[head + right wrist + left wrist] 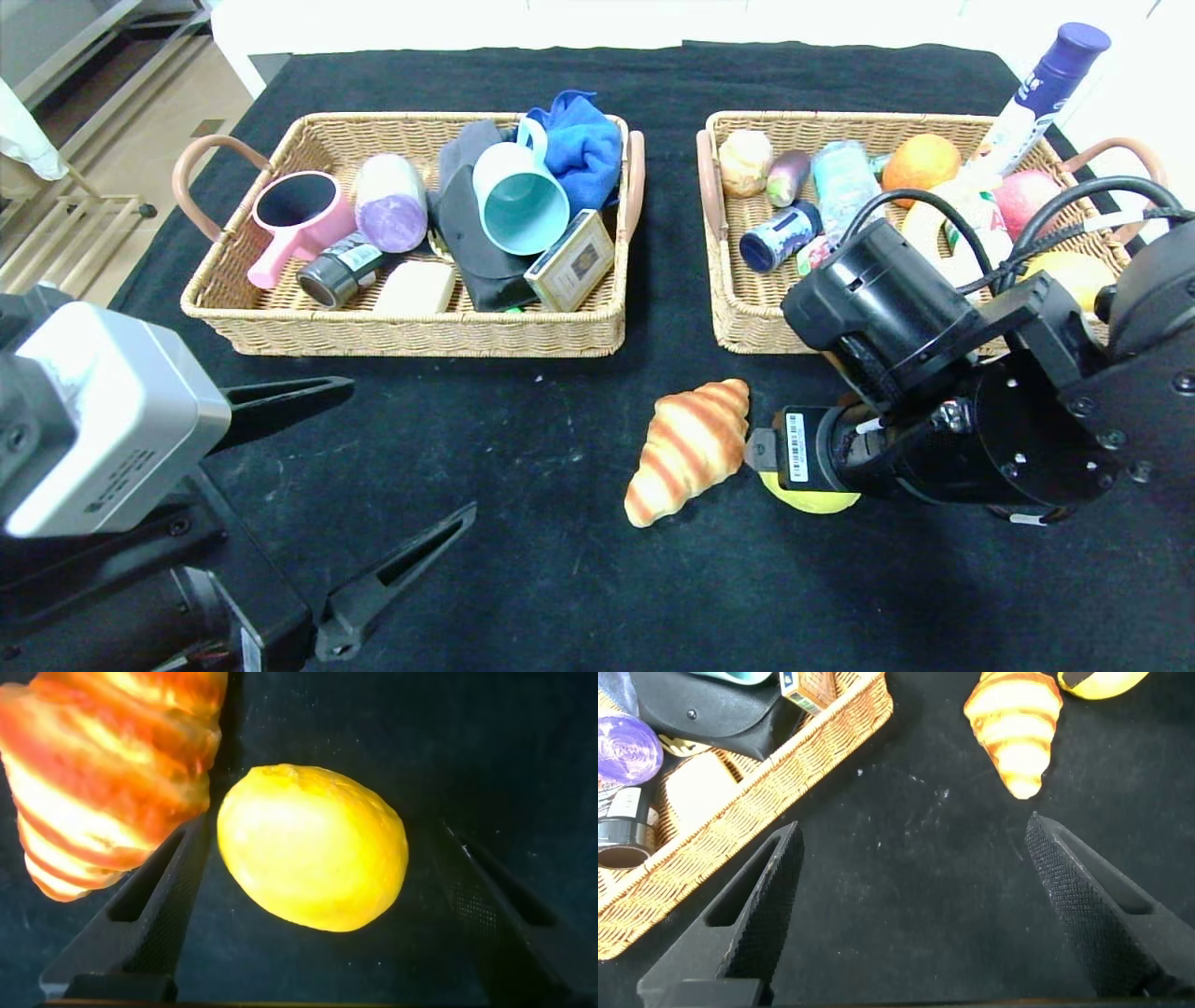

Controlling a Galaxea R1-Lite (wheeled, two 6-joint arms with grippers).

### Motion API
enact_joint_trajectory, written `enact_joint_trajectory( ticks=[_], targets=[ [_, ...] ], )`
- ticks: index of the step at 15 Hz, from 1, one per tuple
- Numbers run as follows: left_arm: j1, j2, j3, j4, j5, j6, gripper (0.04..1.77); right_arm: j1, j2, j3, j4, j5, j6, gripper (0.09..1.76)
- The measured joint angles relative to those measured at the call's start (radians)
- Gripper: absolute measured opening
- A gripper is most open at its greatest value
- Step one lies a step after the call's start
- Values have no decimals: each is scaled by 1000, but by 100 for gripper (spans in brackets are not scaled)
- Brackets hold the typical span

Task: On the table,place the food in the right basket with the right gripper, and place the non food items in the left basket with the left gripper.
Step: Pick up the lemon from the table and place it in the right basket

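Observation:
On the black table (523,560) lie a golden striped croissant (689,448) and, just to its right, a yellow lemon (810,499). My right gripper (322,831) reaches down over the lemon (313,847), open, one finger on each side and a gap to both. The croissant (103,775) lies against the outside of one finger. My left gripper (411,448) hovers open and empty at the front left. The left basket (401,336) holds the purple roll (390,215), pale blue mug (518,201) and cream card box (571,259). The right basket (747,327) holds a water bottle (845,182).
The left basket also holds a pink mug (297,219), blue cloth (583,145), dark cloth and a dark can. An orange (920,163), an apple and other food fill the right basket, with a blue-capped bottle (1046,89) leaning at its far corner. My right arm overhangs that basket's front.

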Motion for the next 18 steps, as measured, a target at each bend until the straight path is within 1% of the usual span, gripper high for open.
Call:
enact_joint_trajectory(
  ticks=[9, 10, 11, 12, 14, 18],
  targets=[
    [0, 1, 5, -2, 0, 0, 172, -12, 31, 0, 0, -1, 22, 171],
    [0, 1, 6, -2, 0, 0, 172, -14, 33, 1, 0, 0, 27, 159],
    [0, 1, 6, -2, 0, 0, 172, -14, 34, 2, 0, 1, 29, 141],
    [0, 1, 6, -2, 0, 1, 172, -15, 34, 4, -1, 1, 30, 132],
    [0, 1, 6, -1, 0, 1, 172, -16, 35, 6, -3, 0, 30, 127],
    [0, 1, 6, -1, 0, 1, 172, -20, 36, 9, -3, 3, 30, 125]
  ],
)
